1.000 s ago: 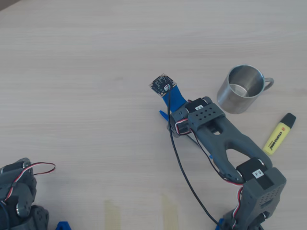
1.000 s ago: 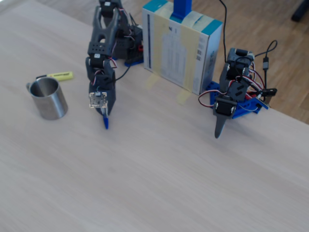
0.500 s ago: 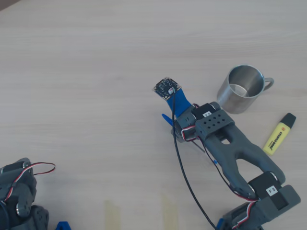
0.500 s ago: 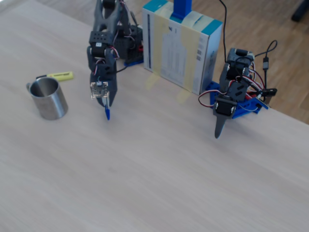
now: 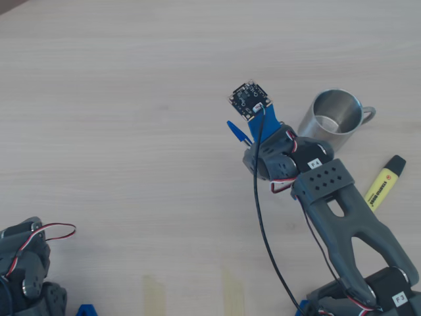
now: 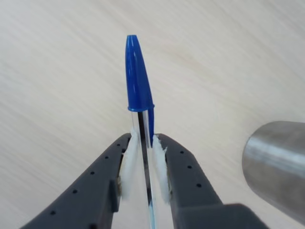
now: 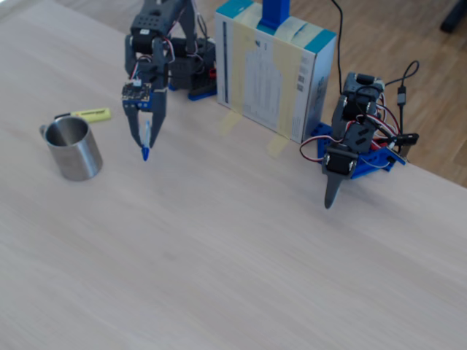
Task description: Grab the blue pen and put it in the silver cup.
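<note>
My gripper [image 6: 144,143] is shut on the blue pen [image 6: 138,76], its white pads [image 6: 129,160] pinching the clear barrel with the blue cap pointing away from me. In the fixed view the gripper [image 7: 144,131] holds the pen [image 7: 146,148] cap-down above the table, to the right of the silver cup [image 7: 71,148]. In the overhead view only the pen's blue cap [image 5: 237,132] shows beside the gripper, left of the cup [image 5: 331,120]. The cup stands upright and looks empty. Its wall shows at the right edge of the wrist view [image 6: 279,164].
A yellow highlighter [image 5: 385,182] with a black cap lies beyond the cup [image 7: 89,114]. A second arm [image 7: 350,149] rests at the right in the fixed view, next to a taped box [image 7: 276,69]. The wooden table [image 5: 118,99] spreads around.
</note>
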Controlling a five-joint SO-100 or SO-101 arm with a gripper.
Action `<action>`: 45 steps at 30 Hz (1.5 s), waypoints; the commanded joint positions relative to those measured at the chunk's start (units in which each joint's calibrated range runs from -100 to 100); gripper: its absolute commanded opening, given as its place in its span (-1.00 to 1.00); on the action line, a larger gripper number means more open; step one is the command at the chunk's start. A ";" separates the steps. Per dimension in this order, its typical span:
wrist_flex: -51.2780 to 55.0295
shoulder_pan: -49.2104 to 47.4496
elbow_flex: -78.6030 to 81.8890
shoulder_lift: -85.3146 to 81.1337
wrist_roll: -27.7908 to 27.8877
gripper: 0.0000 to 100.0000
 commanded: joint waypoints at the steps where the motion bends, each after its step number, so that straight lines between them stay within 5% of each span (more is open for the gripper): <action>1: -3.51 0.39 0.28 -5.00 -0.75 -0.96; 7: -10.55 0.04 3.36 -9.83 -4.75 -0.96; 32: -37.92 0.30 8.08 -25.29 -4.96 -0.96; 45: -60.40 3.00 17.87 -28.45 -4.96 -0.96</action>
